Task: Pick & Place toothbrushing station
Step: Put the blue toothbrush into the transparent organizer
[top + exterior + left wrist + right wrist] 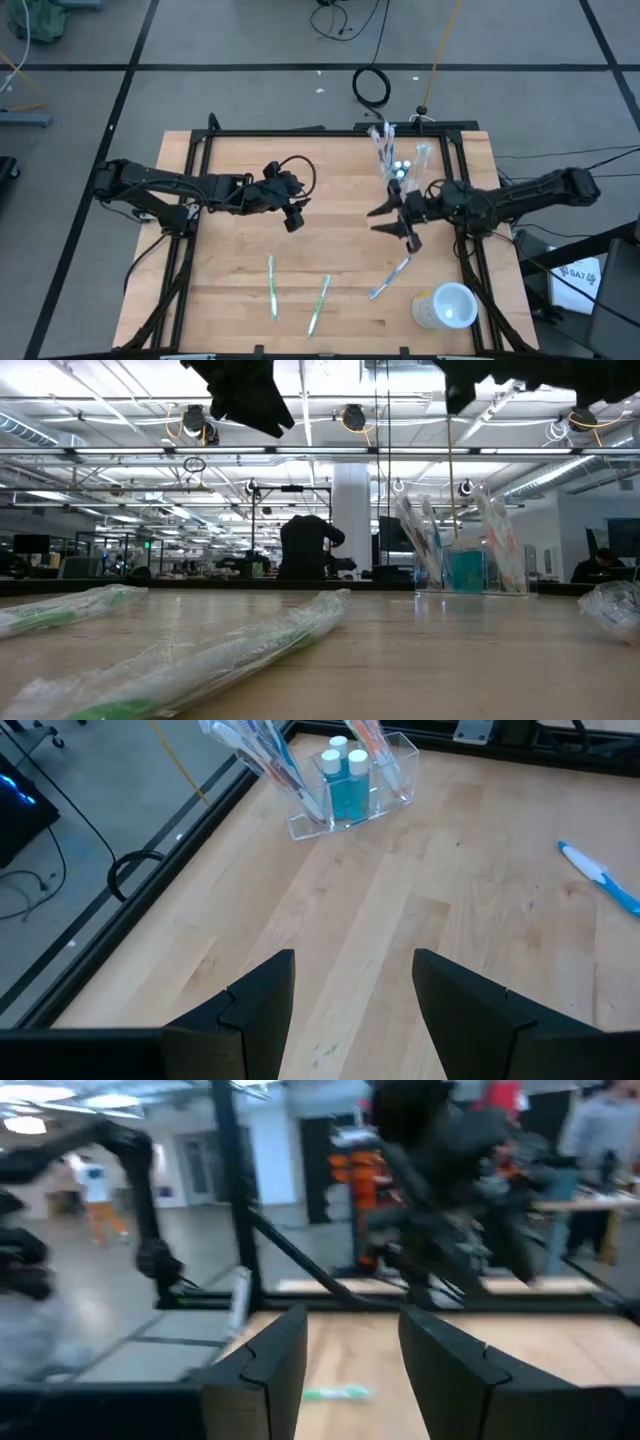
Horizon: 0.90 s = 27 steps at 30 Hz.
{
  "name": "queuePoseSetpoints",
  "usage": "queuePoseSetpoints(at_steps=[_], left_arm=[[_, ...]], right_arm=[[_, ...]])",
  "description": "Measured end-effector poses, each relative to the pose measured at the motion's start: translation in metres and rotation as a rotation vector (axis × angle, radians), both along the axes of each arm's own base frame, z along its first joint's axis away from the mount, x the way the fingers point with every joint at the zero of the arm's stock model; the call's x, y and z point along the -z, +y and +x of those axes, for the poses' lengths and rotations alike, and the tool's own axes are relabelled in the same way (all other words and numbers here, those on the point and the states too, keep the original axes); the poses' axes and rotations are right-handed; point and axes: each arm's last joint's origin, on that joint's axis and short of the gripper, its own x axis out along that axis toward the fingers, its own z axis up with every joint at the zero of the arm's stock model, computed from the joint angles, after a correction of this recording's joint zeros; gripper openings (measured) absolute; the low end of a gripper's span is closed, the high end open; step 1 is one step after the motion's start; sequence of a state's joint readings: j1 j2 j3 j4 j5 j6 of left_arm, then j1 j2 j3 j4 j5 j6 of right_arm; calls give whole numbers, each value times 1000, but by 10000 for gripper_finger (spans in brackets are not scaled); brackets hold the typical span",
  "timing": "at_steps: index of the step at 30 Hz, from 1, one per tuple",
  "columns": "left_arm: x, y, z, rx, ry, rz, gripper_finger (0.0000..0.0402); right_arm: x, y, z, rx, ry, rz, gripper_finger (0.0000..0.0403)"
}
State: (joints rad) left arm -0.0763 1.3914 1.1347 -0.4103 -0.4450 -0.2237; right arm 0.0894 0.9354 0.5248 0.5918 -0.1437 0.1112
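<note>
The left gripper (pixel 294 222) and right gripper (pixel 398 225) hover over the surface (pixel 340 180), jaws apart, holding nothing. The clear tumbler (pixel 400 170) with toothbrushes stands just beside the right gripper.

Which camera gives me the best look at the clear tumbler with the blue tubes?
The left wrist view: the tumbler shows close and unblocked, blue tubes and toothbrushes distinct inside. The high view shows it small, beside the right gripper. The low view shows it side-on, far across the table. The right wrist view misses it.

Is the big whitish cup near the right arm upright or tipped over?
Upright. In the high view the whitish cup stands upright on the table, its round mouth showing.
</note>
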Motion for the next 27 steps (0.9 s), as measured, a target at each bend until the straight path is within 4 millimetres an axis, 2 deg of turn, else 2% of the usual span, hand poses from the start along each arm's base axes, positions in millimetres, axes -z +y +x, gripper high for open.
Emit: queuePoseSetpoints(at_steps=[3, 9, 16, 19, 24, 27], left_arm=[[0, 0, 0, 0, -4, 0, 212], [0, 0, 0, 0, -4, -1, 212], [0, 0, 0, -8, -10, -14, 212], [0, 0, 0, -10, -12, -17, 212], [2, 0, 2, -11, -1, -16, 212], [4, 0, 5, -14, -7, -15, 212]], right_arm=[[-2, 10, 8, -28, 33, -3, 150], [-9, 37, 39, -123, 178, -89, 150], [0, 65, 64, -216, 406, -238, 150], [15, 77, 65, -256, 504, -243, 150], [45, 96, 59, -290, 763, -190, 150], [64, 104, 53, -319, 897, -241, 150]])
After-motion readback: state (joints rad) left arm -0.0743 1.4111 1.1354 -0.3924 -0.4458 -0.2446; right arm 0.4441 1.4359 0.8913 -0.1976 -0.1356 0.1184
